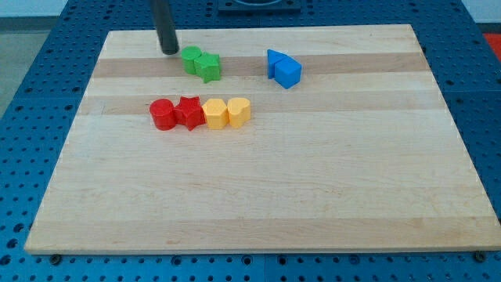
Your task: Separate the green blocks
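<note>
Two green blocks touch each other near the view's top: a round green block [191,59] on the left and a green star block [209,67] on its right. My tip [169,51] rests on the board just left of and slightly above the round green block, with a small gap between them.
Two blue blocks [282,69] sit together to the right of the green pair. Below the green pair runs a touching row: a red cylinder [163,114], a red star [189,113], and two yellow blocks [214,114] [239,112]. The wooden board [258,196] lies on a blue perforated table.
</note>
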{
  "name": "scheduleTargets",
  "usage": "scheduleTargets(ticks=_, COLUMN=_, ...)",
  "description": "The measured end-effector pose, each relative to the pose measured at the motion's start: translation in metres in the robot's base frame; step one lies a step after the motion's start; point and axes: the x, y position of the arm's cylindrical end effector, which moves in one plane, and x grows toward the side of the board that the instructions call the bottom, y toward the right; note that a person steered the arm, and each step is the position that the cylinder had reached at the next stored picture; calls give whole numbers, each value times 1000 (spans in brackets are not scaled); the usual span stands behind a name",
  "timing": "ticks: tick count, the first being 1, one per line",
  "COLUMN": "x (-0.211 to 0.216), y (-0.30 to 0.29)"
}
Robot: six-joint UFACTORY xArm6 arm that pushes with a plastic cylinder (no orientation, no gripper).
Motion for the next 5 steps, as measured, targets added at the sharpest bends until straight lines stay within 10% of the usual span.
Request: scheduleTargets(ticks=5, x=82, y=58)
